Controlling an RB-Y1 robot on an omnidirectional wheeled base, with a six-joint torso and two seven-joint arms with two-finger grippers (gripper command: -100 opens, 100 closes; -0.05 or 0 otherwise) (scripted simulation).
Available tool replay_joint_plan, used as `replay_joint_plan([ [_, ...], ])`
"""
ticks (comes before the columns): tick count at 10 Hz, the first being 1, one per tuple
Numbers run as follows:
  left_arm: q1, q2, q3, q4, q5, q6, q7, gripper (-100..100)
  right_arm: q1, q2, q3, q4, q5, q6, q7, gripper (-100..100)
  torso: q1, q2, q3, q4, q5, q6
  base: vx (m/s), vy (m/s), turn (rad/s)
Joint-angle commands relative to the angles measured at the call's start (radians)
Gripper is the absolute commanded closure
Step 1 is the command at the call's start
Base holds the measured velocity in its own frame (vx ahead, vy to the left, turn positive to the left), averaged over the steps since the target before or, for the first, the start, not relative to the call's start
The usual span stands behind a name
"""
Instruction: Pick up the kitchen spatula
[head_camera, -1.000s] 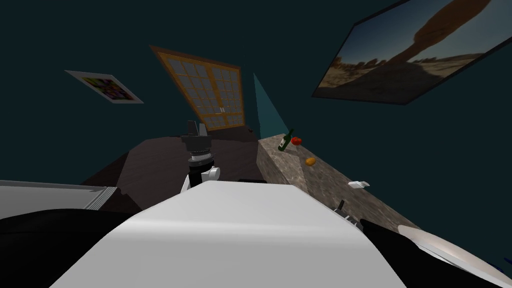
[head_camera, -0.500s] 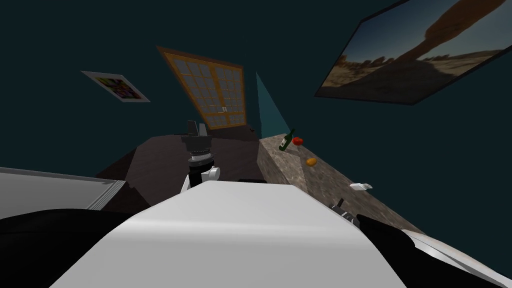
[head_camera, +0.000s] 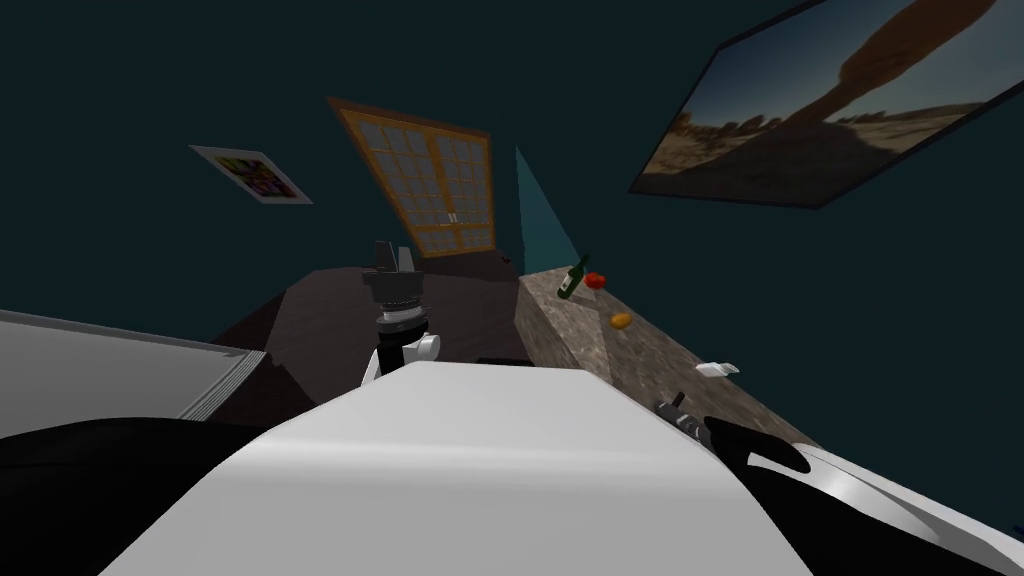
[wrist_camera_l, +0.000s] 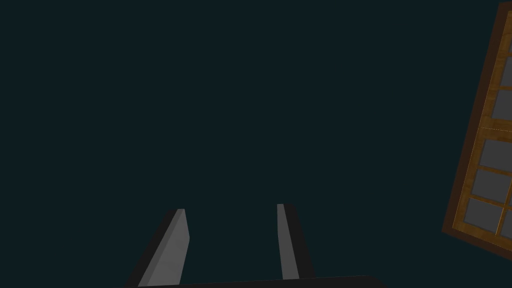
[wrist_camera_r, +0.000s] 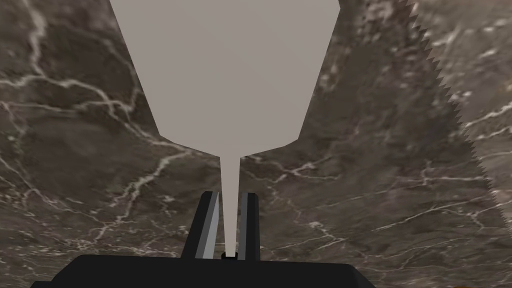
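Observation:
The spatula (wrist_camera_r: 225, 75) is plain light grey, with a broad flat blade and a thin handle. In the right wrist view the handle runs down between my right gripper's fingers (wrist_camera_r: 226, 200), which do not press its sides. Brown veined marble of the counter (wrist_camera_r: 75, 150) lies behind the blade; whether the blade touches it I cannot tell. In the head view my right gripper (head_camera: 672, 408) is over the near part of that counter (head_camera: 640, 360), beside my chest. My left gripper (head_camera: 390, 258) is held up in front of me, open and empty, fingers (wrist_camera_l: 172, 245) apart.
Along the counter stand a green bottle (head_camera: 571, 280), a red item (head_camera: 595, 281), an orange item (head_camera: 621, 321) and a small white object (head_camera: 718, 369). A dark table (head_camera: 330, 320) lies ahead, a window (head_camera: 430, 190) behind it. A white slab (head_camera: 100, 370) sits at my left.
The whole head view has shifted a little to the right, so I have turned slightly. My right gripper has crept a little up and left beside my chest.

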Motion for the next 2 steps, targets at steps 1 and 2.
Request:
replay_joint_plan([
  [1, 0.0, 0.0, 0.0, 0.0, 0.0, 0.0, 0.0, 0, 0.0, 0.0, 0.0, 0.0, 0.0, 0.0, 0.0, 100, 0.0, 0.0, 0.0, 0.0, 0.0, 0.0, -0.029, -0.006, 0.012],
  [2, 0.0, 0.0, 0.0, 0.0, 0.0, 0.0, 0.0, 0, 0.001, 0.0, -0.002, -0.003, -0.001, 0.004, -0.002, 0, 0.0, -0.001, -0.001, 0.0, 0.0, 0.001, 0.0, 0.0, 0.0],
])
